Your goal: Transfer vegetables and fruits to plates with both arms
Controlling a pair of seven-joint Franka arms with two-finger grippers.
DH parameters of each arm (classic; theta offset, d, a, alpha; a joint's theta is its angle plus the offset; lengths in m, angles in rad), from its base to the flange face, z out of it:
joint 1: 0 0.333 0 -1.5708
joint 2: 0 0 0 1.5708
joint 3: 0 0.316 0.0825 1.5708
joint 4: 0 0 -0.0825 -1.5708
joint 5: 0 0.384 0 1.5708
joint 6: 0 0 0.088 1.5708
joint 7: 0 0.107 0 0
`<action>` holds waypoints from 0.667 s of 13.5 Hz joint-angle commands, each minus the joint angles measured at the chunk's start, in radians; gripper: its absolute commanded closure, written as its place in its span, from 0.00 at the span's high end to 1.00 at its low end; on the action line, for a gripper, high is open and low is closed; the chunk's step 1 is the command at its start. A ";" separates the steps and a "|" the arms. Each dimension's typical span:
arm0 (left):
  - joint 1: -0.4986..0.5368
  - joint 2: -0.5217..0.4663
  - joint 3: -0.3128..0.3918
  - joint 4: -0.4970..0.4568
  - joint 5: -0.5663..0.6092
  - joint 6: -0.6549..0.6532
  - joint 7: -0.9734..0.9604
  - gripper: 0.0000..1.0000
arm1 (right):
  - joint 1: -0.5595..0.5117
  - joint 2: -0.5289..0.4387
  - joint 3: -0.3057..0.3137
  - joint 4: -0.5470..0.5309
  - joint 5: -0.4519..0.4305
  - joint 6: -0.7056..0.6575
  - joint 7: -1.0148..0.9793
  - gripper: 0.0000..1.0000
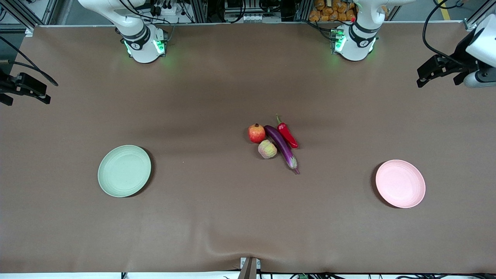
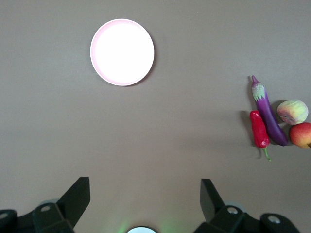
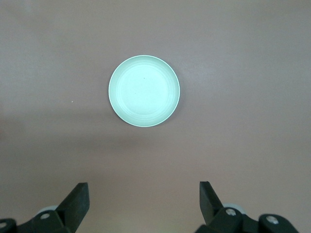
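The purple eggplant (image 1: 281,145), red chili (image 1: 287,134), red pomegranate-like fruit (image 1: 256,133) and yellowish-pink fruit (image 1: 267,149) lie bunched together mid-table. The green plate (image 1: 124,170) lies toward the right arm's end and the pink plate (image 1: 400,183) toward the left arm's end; both are bare. My left gripper (image 2: 146,187) is open and empty, high over bare table, with the pink plate (image 2: 122,52) and the eggplant (image 2: 268,116) in its view. My right gripper (image 3: 144,187) is open and empty, high over bare table, with the green plate (image 3: 144,91) in its view. Both grippers show in the front view.
The brown table cover (image 1: 217,217) has a fold at its edge nearest the front camera. Both arm bases (image 1: 145,44) (image 1: 354,42) stand at the farthest edge. My black grippers hang over the table's two ends.
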 commanded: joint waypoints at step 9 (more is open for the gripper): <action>0.005 0.027 0.015 0.053 0.002 -0.045 0.014 1.00 | -0.005 -0.009 0.004 -0.012 0.000 0.006 0.011 1.00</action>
